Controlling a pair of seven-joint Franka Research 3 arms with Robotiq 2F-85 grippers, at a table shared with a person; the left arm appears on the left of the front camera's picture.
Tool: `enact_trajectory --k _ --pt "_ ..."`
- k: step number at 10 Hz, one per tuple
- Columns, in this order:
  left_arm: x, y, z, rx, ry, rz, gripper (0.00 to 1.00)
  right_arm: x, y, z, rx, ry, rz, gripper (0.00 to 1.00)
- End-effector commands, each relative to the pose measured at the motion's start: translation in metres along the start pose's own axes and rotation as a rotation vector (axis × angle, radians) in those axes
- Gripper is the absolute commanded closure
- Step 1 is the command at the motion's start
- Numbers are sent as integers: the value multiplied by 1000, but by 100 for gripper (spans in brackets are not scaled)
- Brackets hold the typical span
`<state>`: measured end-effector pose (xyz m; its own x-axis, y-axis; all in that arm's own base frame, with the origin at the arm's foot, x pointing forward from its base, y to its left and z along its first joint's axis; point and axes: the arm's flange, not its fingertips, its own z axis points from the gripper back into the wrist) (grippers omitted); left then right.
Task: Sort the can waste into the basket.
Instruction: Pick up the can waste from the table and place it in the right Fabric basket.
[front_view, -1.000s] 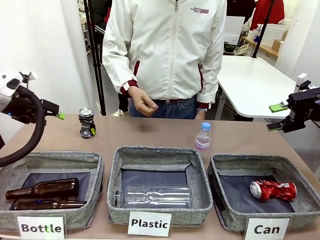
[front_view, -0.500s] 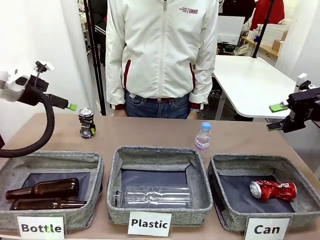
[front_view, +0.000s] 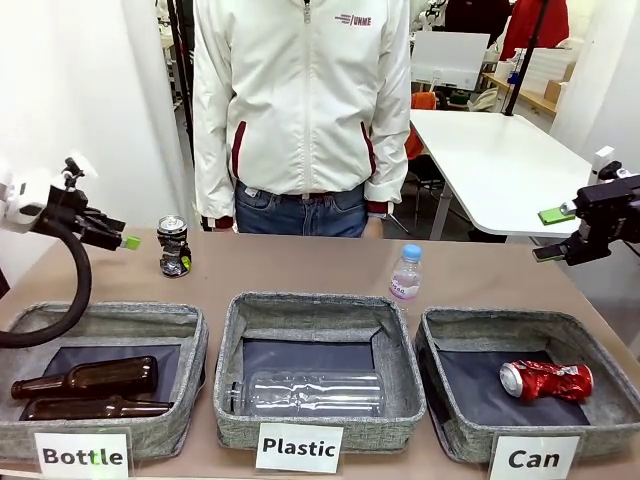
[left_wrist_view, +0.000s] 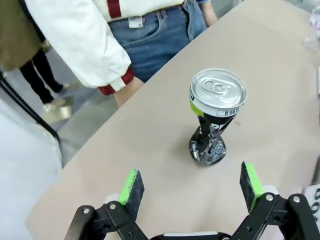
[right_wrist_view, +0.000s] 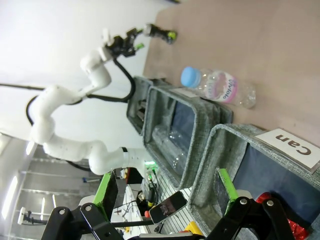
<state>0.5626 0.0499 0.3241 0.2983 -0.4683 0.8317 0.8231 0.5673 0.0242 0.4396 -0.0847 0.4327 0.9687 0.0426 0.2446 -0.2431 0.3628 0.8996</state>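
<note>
Left gripper (front_view: 122, 240) (left_wrist_view: 191, 182): hovering over the far left part of the table (front_view: 300, 262), jaws spread wide, nothing between the pads. In the left wrist view the black-silver can (left_wrist_view: 212, 117) stands just beyond the fingertips, roughly centred on the gap, no contact. It is crushed at the waist, upright, silver top facing up, green mark under the rim. In the front view the same can (front_view: 174, 246) sits on the table just right of the gripper, behind the "Bottle" basket (front_view: 190, 340).

Right gripper (front_view: 550, 235) (right_wrist_view: 166, 190): held up at the far right, above the far side of the "Can" basket (front_view: 500, 316), jaws open, empty.

Red can (front_view: 546, 380): lying on its side on the dark floor of the "Can" basket, right half, silver end pointing left.

Other items: two brown glass bottles (front_view: 90, 377) lying in the "Bottle" basket; a clear plastic bottle (front_view: 315, 392) lying in the "Plastic" basket (front_view: 235, 350); a small water bottle (front_view: 405, 274) with a blue cap upright on the table behind it.

Person (front_view: 300, 100) in a white jacket stands at the far edge, arms down.
</note>
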Motion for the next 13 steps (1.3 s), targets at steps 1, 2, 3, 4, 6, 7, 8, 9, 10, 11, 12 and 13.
enact_trajectory --k 1,2,3,4,6,7,8,9,10,11,12,13 --pt "-14 2 -29 15 -50 -54 0 -2 1 -1 11 -14 24 0" --pt "-19 4 -37 -1 -40 -52 0 -2 1 -1 11 -14 24 0" --pt "-20 4 -40 3 -23 -60 0 -2 1 -1 11 -14 24 0" --pt "-19 6 -44 7 -11 -62 0 -2 1 -1 11 -14 24 0" --pt "-15 7 -57 -13 36 -68 0 -2 1 -1 11 -14 24 0" --pt "-13 5 -62 -30 53 -78 0 -2 1 -1 11 -14 24 0" --pt "-12 4 -68 -38 68 -85 0 -2 1 -1 11 -14 24 0" --pt "-9 5 -73 -40 78 -87 0 -2 1 -1 11 -14 24 0" --pt "-7 5 -76 -49 75 -86 0 -2 1 -1 11 -14 24 0" --pt "-5 8 -79 -53 74 -78 0 -2 1 -1 11 -14 24 0" --pt "-4 7 -82 -58 71 -80 0 -2 1 -1 11 -14 24 0" --pt "-1 5 -87 -85 64 -82 0 -2 1 -1 11 -14 24 0"
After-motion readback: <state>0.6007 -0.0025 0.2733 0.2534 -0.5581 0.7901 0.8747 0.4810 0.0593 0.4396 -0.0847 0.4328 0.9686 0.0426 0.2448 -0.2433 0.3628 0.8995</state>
